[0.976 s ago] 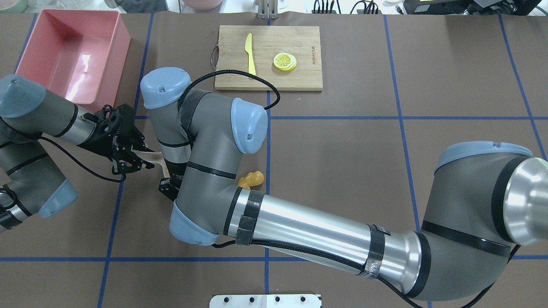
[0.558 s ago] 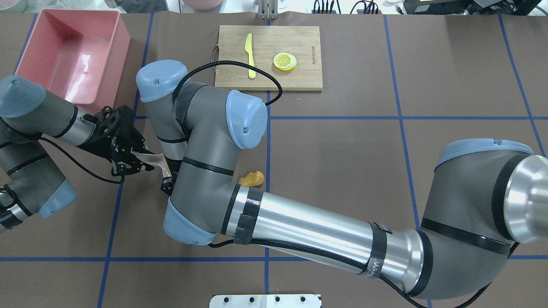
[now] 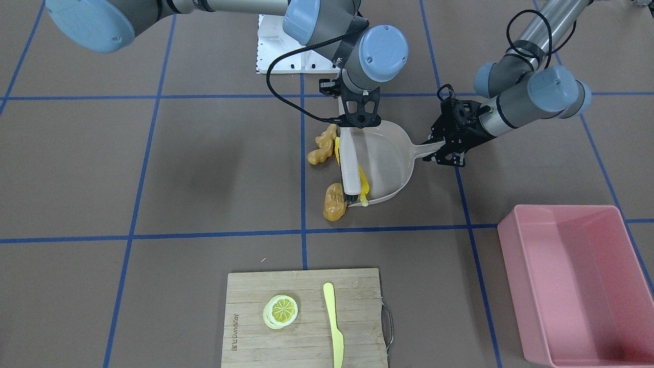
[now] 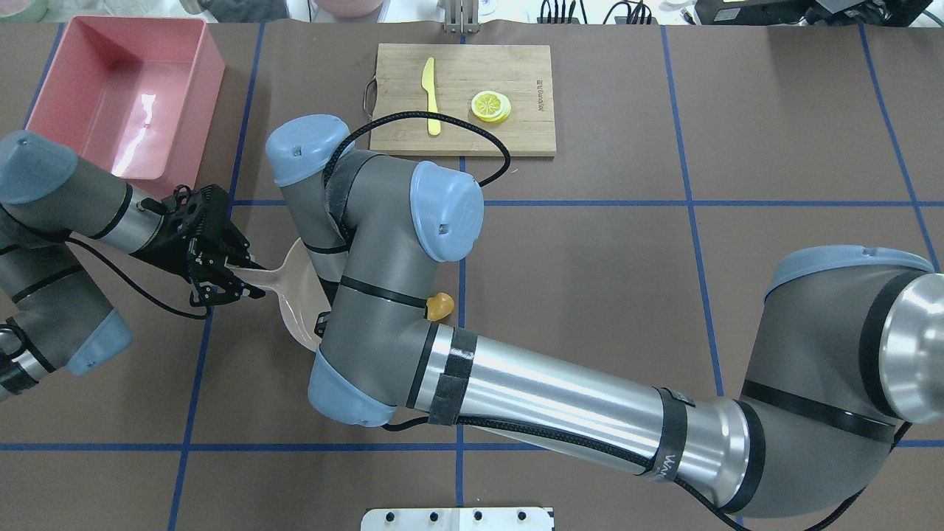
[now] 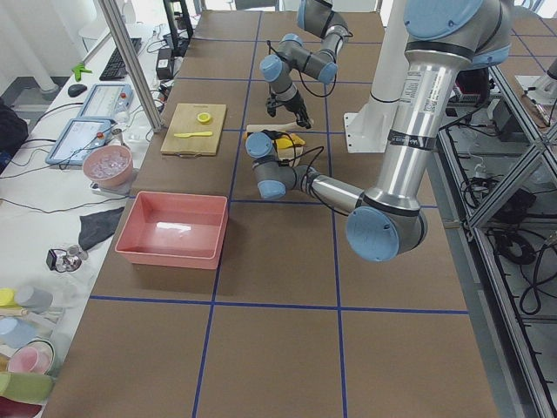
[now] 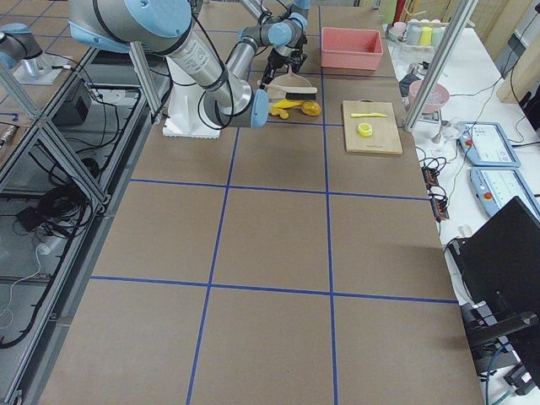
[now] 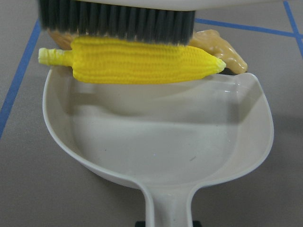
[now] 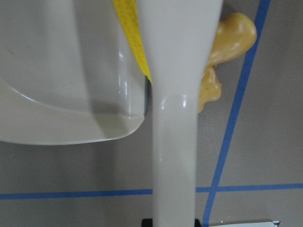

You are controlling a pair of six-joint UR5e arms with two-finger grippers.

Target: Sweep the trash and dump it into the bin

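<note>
My left gripper (image 3: 438, 155) is shut on the handle of a beige dustpan (image 3: 388, 158) that lies flat on the table; it also shows in the overhead view (image 4: 236, 276). My right gripper (image 3: 358, 122) is shut on the handle of a beige brush (image 3: 349, 163), whose black bristles (image 7: 118, 23) press on the yellow corn cob (image 7: 137, 60) at the pan's lip. The ginger root (image 3: 322, 148) and the potato (image 3: 333, 202) lie on the table just outside the brush. The pink bin (image 3: 562, 207) stands empty beyond the left arm.
A wooden cutting board (image 3: 306, 352) with a lemon slice (image 3: 280, 311) and a pale yellow knife (image 3: 334, 327) lies at the table's far side. A white mounting plate (image 3: 286, 51) sits near the robot's base. My right arm (image 4: 383, 243) covers the brush in the overhead view.
My right wrist has shifted right in the overhead view, uncovering more of the dustpan and hiding more of the ginger. The left gripper has stayed on the handle, almost in place.
</note>
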